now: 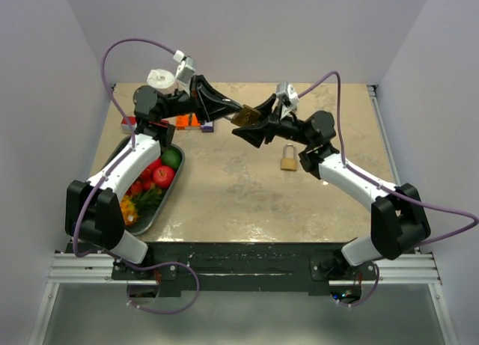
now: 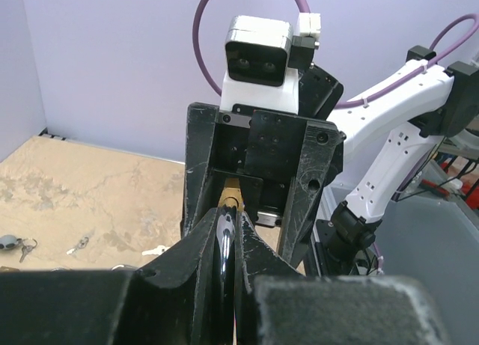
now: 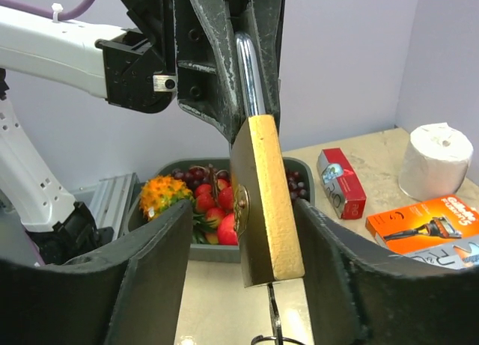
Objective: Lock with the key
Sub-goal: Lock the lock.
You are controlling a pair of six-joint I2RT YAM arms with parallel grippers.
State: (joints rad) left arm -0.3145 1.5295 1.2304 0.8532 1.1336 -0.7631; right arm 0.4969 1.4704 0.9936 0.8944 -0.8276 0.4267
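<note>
Only overhead shows second padlock (image 1: pixel 287 158).

Brass padlock (image 3: pixel 266 199) hanging from left pincer (image 3: pixel 251 98), flanked by right pincer (image 3: pixel 243 263)

Brushed, golden brass is seen on the padlock (image 3: pixel 263 203) body, and glossy polished metal on its shackle (image 3: pixel 249 68). Scuffed matt black plastic is shown on the left hand (image 1: pixel 228 108). The surface (image 1: pixel 247 203) is seen mottled, matt, stone-like. Soft white paper is noted on the roll (image 3: pixel 436 159).
</note>
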